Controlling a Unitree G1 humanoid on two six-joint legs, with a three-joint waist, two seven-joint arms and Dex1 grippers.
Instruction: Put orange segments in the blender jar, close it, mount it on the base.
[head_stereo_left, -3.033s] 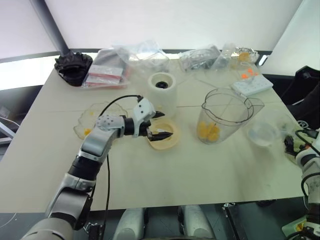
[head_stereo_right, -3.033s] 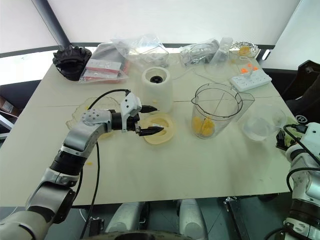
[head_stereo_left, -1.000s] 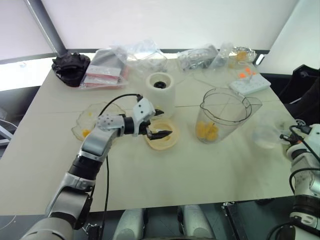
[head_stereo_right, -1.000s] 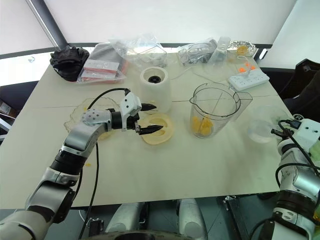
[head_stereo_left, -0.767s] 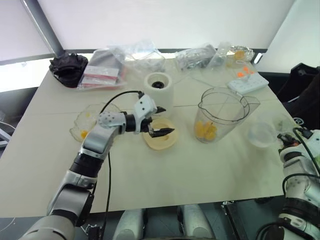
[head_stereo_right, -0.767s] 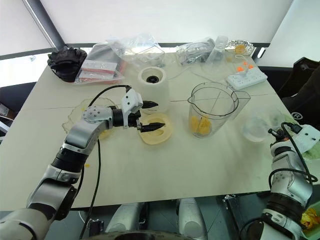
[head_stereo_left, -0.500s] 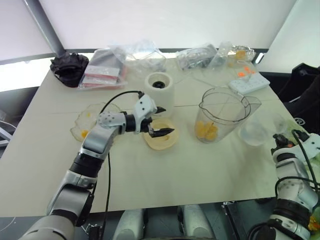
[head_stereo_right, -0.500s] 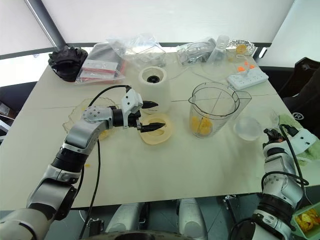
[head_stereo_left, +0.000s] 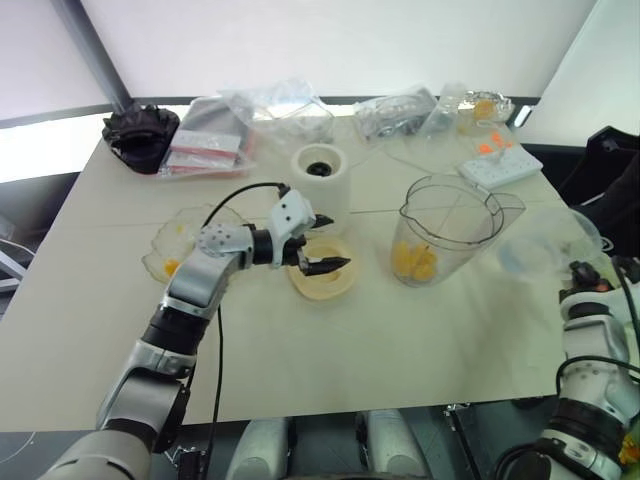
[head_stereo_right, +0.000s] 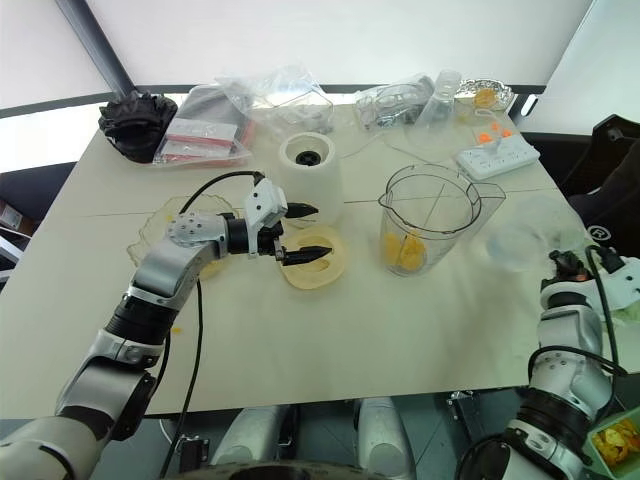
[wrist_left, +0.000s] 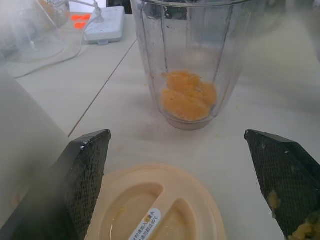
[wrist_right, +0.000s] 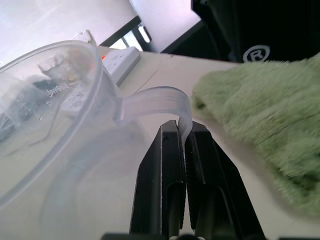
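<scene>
Two claws over the worktop (head_stereo_left: 420, 330): blender jar (head_stereo_left: 448, 232) stands upright mid-right, orange segments (wrist_left: 189, 95) at its bottom; white base (head_stereo_left: 323, 185) behind; left claw (head_stereo_left: 318, 243) spread wide above the cream lid (head_stereo_left: 322, 281); right claw (wrist_right: 182, 145) pinches a clear cup's handle (wrist_right: 157, 100).

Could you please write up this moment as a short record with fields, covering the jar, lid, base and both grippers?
blender jar: upright on table, uncovered
orange segments: lying in jar bottom
lid: flat on table, in front of base
base: behind lid, socket uncovered, no jar mounted
left gripper: open, fingers either side above lid
right gripper: shut on handle of clear plastic cup
</scene>
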